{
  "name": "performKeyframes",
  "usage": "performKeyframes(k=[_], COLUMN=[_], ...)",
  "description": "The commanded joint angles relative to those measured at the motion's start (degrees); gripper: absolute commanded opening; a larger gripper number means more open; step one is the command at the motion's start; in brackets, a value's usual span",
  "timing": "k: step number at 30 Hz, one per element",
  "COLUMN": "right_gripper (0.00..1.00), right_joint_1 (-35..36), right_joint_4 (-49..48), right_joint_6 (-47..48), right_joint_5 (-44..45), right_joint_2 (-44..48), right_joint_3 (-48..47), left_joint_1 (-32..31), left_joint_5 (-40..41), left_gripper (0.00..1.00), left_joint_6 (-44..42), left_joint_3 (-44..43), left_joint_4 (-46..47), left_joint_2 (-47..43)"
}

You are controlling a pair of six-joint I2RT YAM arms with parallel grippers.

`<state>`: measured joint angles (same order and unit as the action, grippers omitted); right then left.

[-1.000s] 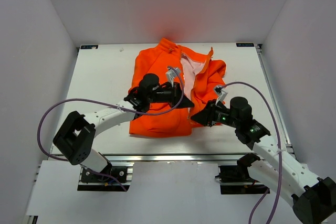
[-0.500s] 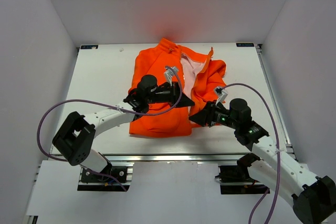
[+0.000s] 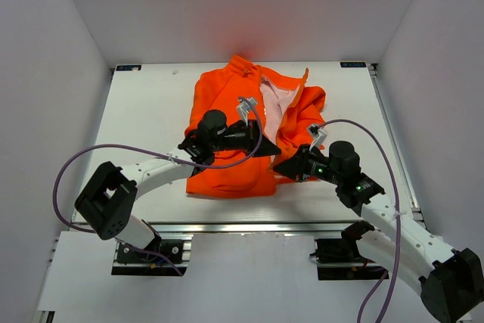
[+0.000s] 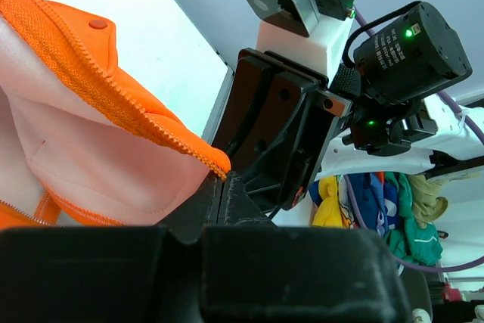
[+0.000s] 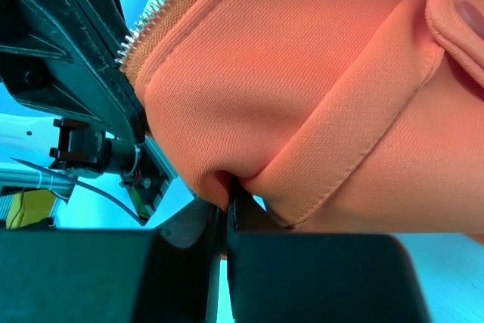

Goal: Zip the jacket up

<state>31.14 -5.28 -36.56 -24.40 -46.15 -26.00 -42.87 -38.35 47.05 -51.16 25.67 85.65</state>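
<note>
The orange jacket [image 3: 227, 160] lies on the white table [image 3: 147, 111], collar far, front open at the top with pale lining [image 3: 274, 104] showing. My left gripper [image 3: 270, 150] is shut at the jacket's lower front; in the left wrist view [image 4: 221, 181] its tips pinch the bottom corner of one zipper edge [image 4: 113, 92]. My right gripper [image 3: 278, 166] sits just beside it, also shut. In the right wrist view [image 5: 227, 194] it grips a fold of the orange hem [image 5: 302, 111], with the light zipper teeth [image 5: 155, 17] above. The two grippers almost touch.
White walls enclose the table on three sides. A metal rail [image 3: 249, 226] runs along the near edge. Purple cables [image 3: 83, 160] loop from both arms. A pile of coloured cloth [image 4: 363, 194] shows beyond the table in the left wrist view.
The right arm has shifted very slightly near the hem. The left gripper stays shut and the right one has just closed on the jacket's lower front and the jacket has barely moved.
</note>
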Motion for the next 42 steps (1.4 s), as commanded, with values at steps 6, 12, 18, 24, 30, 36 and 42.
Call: performKeyframes(k=[6,12,18,24,30,36,42], right_gripper=[0.0,0.0,0.0,0.0,0.0,0.0,0.0], right_joint_1=[0.07,-0.81,-2.92,-3.45,-3.54,-3.71,-3.71], right_joint_4=[2.52,23.37,31.91,31.47,32.17,32.53,32.08], right_joint_6=[2.19,5.79,4.56,4.56,4.39,3.86,4.39], right_joint_5=[5.05,27.1,33.28,33.63,35.13,34.51,33.63], right_joint_2=[3.52,5.72,3.44,2.99,5.8,6.25,6.34], right_joint_3=[-0.98,-7.92,-10.04,-9.16,-8.19,-7.75,-7.49], left_joint_1=[-0.28,-0.28,-1.77,-10.29,-12.05,-14.7,-14.78], left_joint_5=[0.2,13.55,19.09,27.44,32.97,42.03,44.06], left_gripper=[0.26,0.98,0.98,0.98,0.9,0.9,0.84], left_joint_6=[-5.46,-12.42,-9.35,-9.17,-4.17,2.87,5.6], left_joint_3=[-3.33,-5.01,-3.86,-13.61,-20.81,-30.75,-32.6], left_joint_4=[-9.29,-33.91,-43.94,-52.47,-56.42,-70.04,-72.78], left_joint_2=[-3.2,-7.42,-4.62,7.77,17.86,25.18,27.38])
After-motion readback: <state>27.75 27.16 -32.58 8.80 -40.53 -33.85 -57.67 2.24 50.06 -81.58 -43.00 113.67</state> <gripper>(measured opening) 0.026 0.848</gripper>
